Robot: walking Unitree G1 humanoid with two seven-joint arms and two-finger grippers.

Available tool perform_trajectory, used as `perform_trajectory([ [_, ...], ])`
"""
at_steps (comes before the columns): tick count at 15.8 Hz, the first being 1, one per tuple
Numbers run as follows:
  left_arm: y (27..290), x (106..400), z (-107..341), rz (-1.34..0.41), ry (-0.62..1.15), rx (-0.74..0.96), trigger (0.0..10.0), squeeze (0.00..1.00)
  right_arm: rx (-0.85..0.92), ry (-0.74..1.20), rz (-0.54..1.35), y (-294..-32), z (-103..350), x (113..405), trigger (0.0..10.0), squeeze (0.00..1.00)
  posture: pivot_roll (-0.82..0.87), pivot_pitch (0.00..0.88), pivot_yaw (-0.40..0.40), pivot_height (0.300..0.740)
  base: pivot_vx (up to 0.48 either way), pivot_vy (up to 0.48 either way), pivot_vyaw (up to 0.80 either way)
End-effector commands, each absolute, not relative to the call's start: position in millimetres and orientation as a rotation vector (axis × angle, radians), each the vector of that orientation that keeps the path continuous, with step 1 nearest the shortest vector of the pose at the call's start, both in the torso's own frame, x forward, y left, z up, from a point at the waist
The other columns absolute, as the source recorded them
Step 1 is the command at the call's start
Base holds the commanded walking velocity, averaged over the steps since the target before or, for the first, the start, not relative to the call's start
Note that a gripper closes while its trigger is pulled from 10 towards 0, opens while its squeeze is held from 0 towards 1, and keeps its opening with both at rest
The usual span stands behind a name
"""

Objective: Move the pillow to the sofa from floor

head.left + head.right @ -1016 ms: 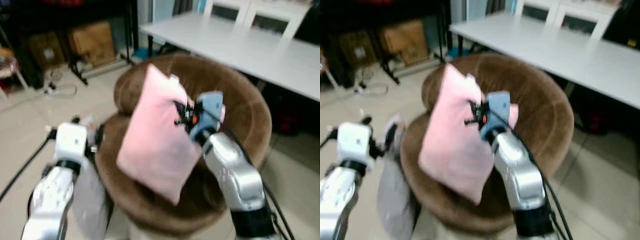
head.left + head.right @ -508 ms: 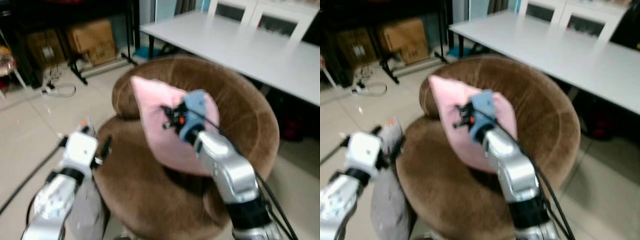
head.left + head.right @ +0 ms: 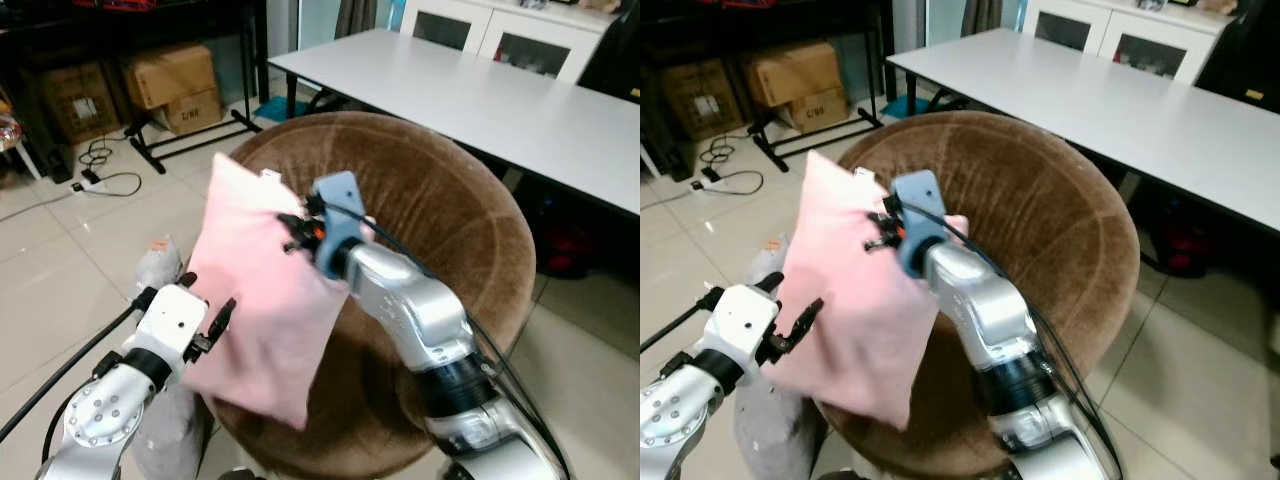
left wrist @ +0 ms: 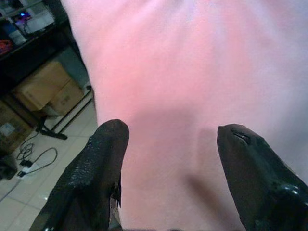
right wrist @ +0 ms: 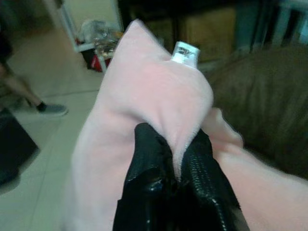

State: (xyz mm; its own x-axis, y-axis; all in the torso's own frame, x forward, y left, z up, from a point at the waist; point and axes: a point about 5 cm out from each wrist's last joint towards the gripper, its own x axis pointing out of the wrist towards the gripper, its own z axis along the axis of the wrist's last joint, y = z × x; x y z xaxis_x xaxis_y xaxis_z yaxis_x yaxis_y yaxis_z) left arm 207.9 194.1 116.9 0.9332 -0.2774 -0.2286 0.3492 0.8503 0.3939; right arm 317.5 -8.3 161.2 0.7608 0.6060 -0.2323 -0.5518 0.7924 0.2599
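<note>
The pink pillow (image 3: 265, 300) hangs in the air at the front left edge of the round brown sofa (image 3: 450, 220), partly over the seat and partly over its rim, and it does not rest on the seat yet. The right gripper (image 5: 175, 159) has its two black fingers closed tight on a fold of cloth near an upper corner, just beside the small white label (image 5: 185, 52). The left gripper (image 4: 168, 139) is at the lower left side of the pillow with its fingers spread apart, the cloth between them, but I cannot tell if they touch it. The pillow looks very light and soft: it bends and sags under the one pinch, and the fabric makes a bunch there. I think such a pinch at the corner is enough for the weight, but the body will swing; a hold on the edge seam or a support from below would keep it more quiet. Nothing here is fragile, and the cloth seems not slippery. The long axis runs steeply, from the top corner near the sofa back down to the lower corner, which points to the floor (image 3: 60, 300). The broad face is turned to the robot. Behind the sofa stands a white counter (image 3: 480, 90).
</note>
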Motion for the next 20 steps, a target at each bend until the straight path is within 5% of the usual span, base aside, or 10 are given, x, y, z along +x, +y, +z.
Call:
perform_trajectory([
  [1,194,206,117,-0.348,0.167,0.459,10.0,0.00,0.293,0.329,0.588,-3,171,325,10.0,0.00,0.00,0.000,-0.045,0.740,0.000,0.000,0.00],
  [5,194,202,116,-0.366,0.179,0.467,10.0,0.00,0.397,0.463,0.213,-20,152,354,10.0,0.00,0.01,0.000,-0.056,0.740,0.000,0.000,0.00],
  [9,193,202,115,-0.384,0.190,0.463,10.0,0.00,0.398,0.601,-0.240,-73,121,372,10.0,0.00,0.01,0.000,-0.050,0.740,0.000,0.000,0.00],
  [13,193,203,114,-0.397,0.197,0.461,10.0,0.00,0.474,0.649,-0.373,-89,107,373,10.0,0.00,0.01,0.000,-0.049,0.740,0.000,0.000,0.00],
  [14,193,203,114,-0.399,0.199,0.462,10.0,0.00,0.506,0.658,-0.382,-90,105,373,10.0,1.00,0.01,0.000,-0.049,0.740,0.000,0.000,0.00],
  [20,192,206,114,-0.406,0.195,0.470,10.0,0.00,0.573,0.449,-0.224,-110,131,393,10.0,1.00,0.01,0.000,-0.039,0.740,0.000,0.000,0.00],
])
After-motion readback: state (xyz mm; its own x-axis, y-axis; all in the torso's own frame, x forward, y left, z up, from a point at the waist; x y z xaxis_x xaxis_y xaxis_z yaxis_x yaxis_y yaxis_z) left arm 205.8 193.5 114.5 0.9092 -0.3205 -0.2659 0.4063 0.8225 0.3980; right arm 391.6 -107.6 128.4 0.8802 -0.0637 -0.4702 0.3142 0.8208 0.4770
